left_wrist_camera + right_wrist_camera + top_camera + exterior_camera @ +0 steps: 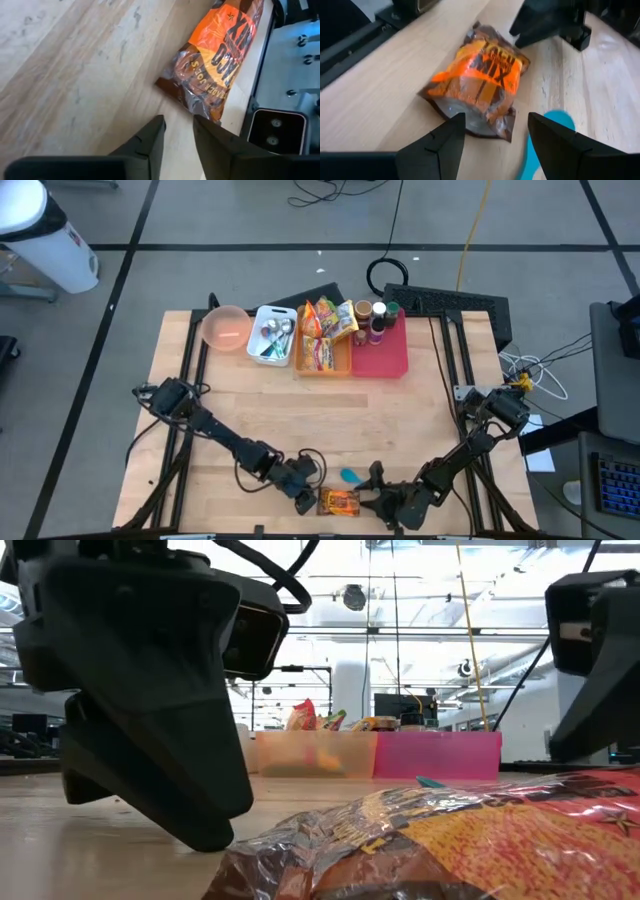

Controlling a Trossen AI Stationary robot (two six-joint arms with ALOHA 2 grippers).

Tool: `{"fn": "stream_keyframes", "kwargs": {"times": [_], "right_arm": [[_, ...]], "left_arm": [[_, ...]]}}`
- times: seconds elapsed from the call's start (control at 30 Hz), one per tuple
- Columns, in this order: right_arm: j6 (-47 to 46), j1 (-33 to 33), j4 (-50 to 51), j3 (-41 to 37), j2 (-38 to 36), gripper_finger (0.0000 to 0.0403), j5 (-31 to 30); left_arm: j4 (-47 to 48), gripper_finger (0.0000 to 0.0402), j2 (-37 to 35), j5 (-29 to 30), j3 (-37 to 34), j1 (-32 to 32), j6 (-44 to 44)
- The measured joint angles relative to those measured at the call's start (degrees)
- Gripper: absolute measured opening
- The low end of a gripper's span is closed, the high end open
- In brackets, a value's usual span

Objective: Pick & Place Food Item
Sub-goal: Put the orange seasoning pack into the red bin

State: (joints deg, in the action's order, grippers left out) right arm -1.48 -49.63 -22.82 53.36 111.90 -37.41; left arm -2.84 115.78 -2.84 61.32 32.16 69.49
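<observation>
An orange and brown foil snack bag [340, 501] lies flat on the wooden table, close to its near edge. It also shows in the left wrist view [220, 55], the right wrist view [477, 82] and the low view [450, 840]. My left gripper [306, 498] stands just left of the bag. Its fingers [178, 131] are a little apart and point at the bag's corner. My right gripper [374, 500] stands just right of the bag, half open [496, 120]. The bag's near end reaches between its fingertips. A flat blue object [545, 145] lies beside them.
At the far side stand a pink bowl [226, 328], a white bin of utensils [272, 335], an orange bin of snack bags [322, 338] and a pink bin with bottles [382, 345]. Bare wood lies in the table's middle. The table's near edge [340, 532] runs just in front of the bag.
</observation>
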Motion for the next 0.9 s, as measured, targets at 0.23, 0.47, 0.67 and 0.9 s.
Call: {"fn": "stream_keyframes", "kwargs": {"times": [0.23, 0.47, 0.67, 0.9], "right_arm": [[4.4, 0.1, -4.2, 0.0, 0.0, 0.021, 0.0], [4.3, 0.9, -4.4, 0.0, 0.0, 0.021, 0.1], [6.2, 1.6, -6.2, 0.0, 0.0, 0.021, 0.2], [6.2, 1.6, -5.5, 0.0, 0.0, 0.021, 0.3]], "left_arm": [[-1.2, 0.0102, 1.5, 1.6, -0.1, 0.4, -0.2], [-2.4, 0.0102, 1.7, 3.6, -0.2, 0.5, -1.5], [-4.6, 0.0102, 1.9, 4.6, -0.2, 0.5, -2.8], [-5.0, 0.0117, 1.9, 4.9, -0.1, 0.5, -3.9]]}}
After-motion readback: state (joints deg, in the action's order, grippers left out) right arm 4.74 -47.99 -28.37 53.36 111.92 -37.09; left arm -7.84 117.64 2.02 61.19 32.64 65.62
